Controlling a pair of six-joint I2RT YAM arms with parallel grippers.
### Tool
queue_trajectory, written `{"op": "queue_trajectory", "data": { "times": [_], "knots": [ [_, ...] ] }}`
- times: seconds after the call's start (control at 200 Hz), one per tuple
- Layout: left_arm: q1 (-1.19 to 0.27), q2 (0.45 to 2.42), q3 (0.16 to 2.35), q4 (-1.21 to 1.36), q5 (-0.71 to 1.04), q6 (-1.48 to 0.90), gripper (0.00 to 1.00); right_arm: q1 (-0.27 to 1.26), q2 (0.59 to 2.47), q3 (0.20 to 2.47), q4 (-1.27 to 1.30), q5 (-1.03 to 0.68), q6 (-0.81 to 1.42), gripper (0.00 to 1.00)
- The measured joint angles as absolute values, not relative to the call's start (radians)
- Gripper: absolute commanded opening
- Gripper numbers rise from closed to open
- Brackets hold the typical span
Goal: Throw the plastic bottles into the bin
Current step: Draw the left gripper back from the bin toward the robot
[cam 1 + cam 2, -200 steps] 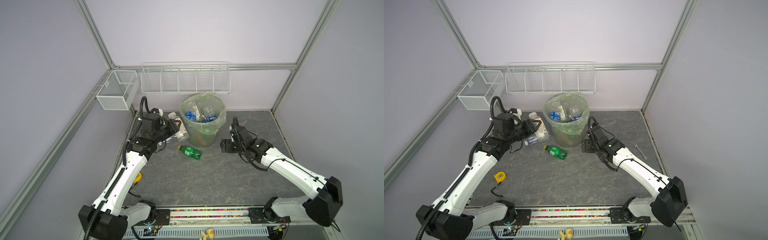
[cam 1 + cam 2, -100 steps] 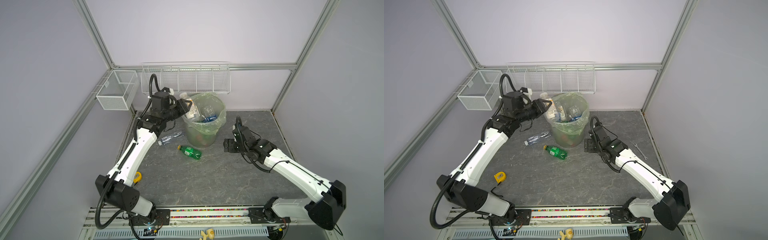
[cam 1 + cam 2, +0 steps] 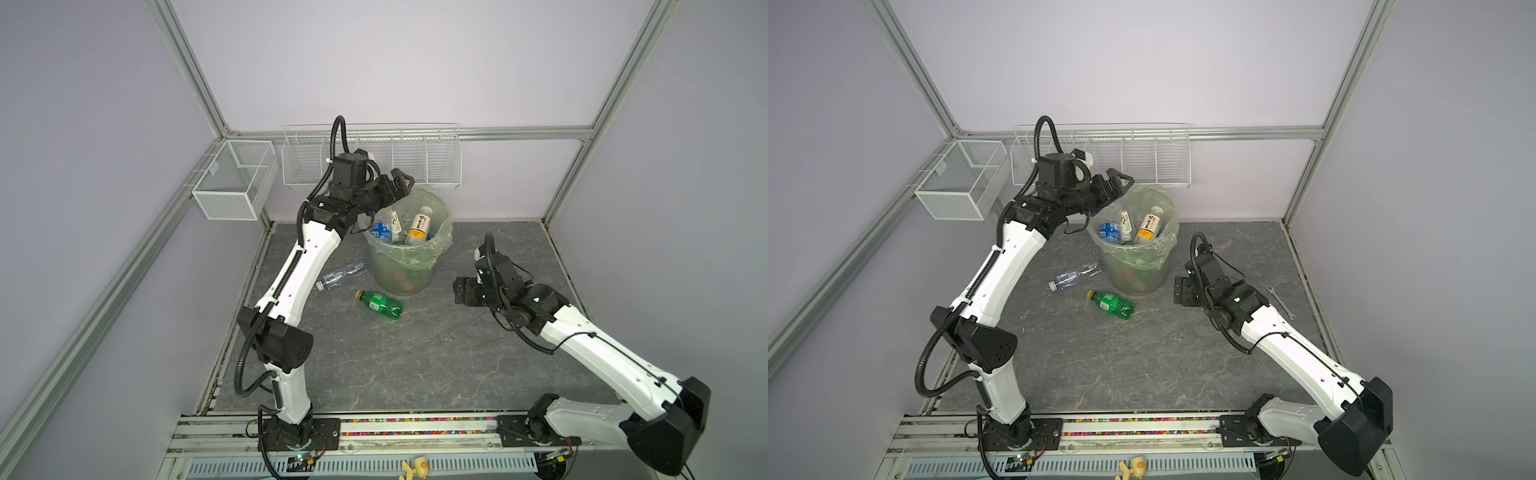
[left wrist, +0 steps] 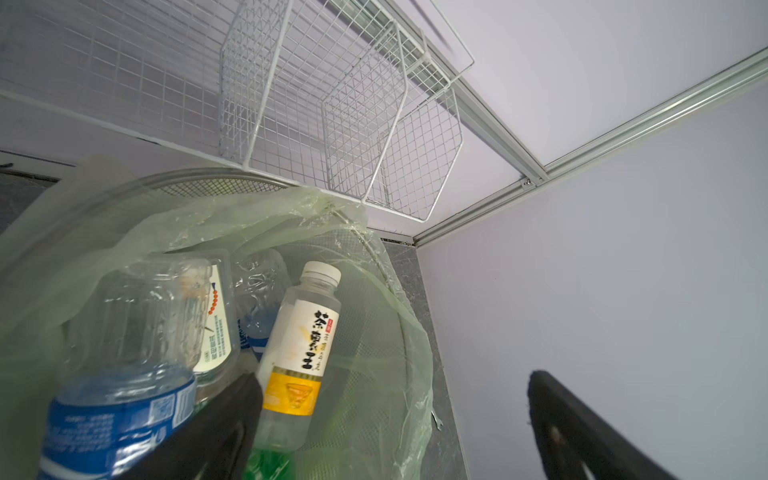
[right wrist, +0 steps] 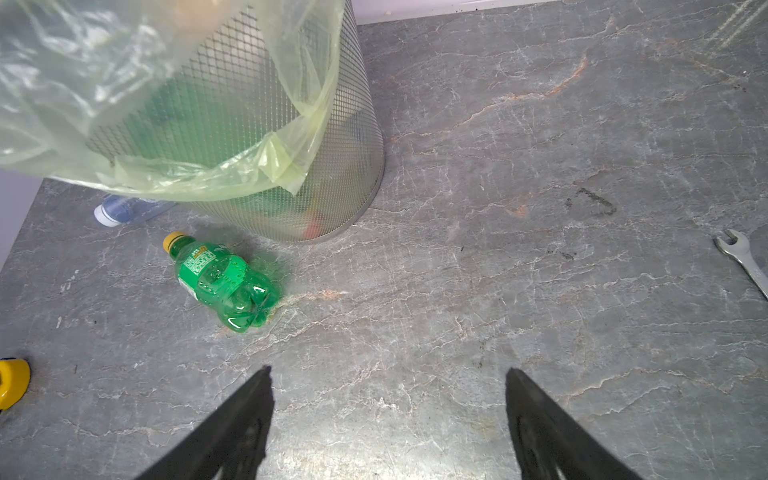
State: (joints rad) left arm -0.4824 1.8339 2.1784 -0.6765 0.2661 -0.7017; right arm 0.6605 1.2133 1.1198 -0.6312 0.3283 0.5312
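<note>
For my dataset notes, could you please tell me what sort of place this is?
Probably a lab robot test cell: plain walls on a metal frame, a left arm and right arm mounted on a front rail, and a bin with a green bottle lying beside it.

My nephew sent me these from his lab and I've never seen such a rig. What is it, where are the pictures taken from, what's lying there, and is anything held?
Two robot arms stand at a grey table, each ending in a two-fingered gripper. Two pictures look down from above; two come from wrist cameras. The lined bin holds several bottles. A green bottle and a clear bottle lie beside it; a wrench and a yellow tape measure lie farther off. The left gripper, above the bin's rim, and the right gripper, beside the bin, are open and empty.
</note>
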Motion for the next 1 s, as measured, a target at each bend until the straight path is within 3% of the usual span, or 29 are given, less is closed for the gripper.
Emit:
{"op": "queue_trajectory", "data": {
  "times": [0.335,1.005],
  "knots": [
    [-0.374,1.522,1.823,-0.617,0.233,-0.696,0.99,0.661,1.268,1.12,-0.63,0.289,0.509,0.88],
    [-0.307,1.364,1.387,-0.577,0.135,-0.694,0.99,0.662,1.315,1.119,-0.57,0.173,0.425,0.88]
  ]
}}
